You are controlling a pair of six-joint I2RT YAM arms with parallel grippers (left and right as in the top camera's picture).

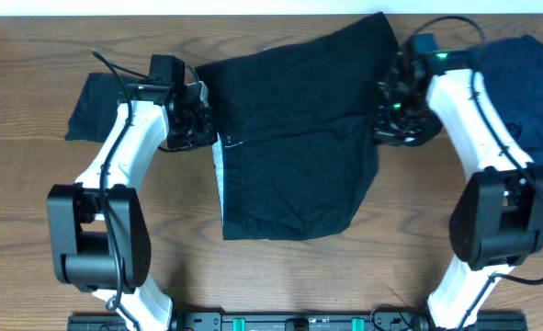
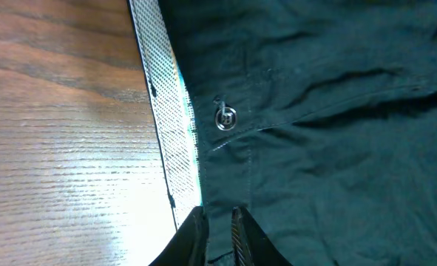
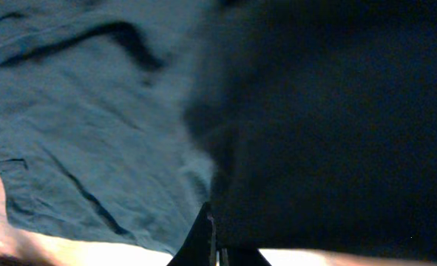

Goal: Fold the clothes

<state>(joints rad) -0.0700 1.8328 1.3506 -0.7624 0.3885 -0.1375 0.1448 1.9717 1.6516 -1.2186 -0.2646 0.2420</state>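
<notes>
A large black garment point(image 1: 294, 138) lies spread in the middle of the table, with a pale grey-white strip point(image 1: 220, 179) along its left edge. My left gripper point(image 1: 200, 129) is slightly open at the garment's left edge, just beside the strip point(image 2: 175, 148) and below a metal button point(image 2: 225, 118). My right gripper point(image 1: 390, 115) is shut on the garment's right edge, where a raised dark fold point(image 3: 336, 118) fills the right wrist view. A navy garment point(image 1: 528, 92) lies at the far right. Another black garment point(image 1: 92, 106) lies at the far left.
The wooden table point(image 1: 188, 267) shows in front of the garment and between the arm bases. The back edge of the table runs just behind the garment's top corner point(image 1: 372, 18).
</notes>
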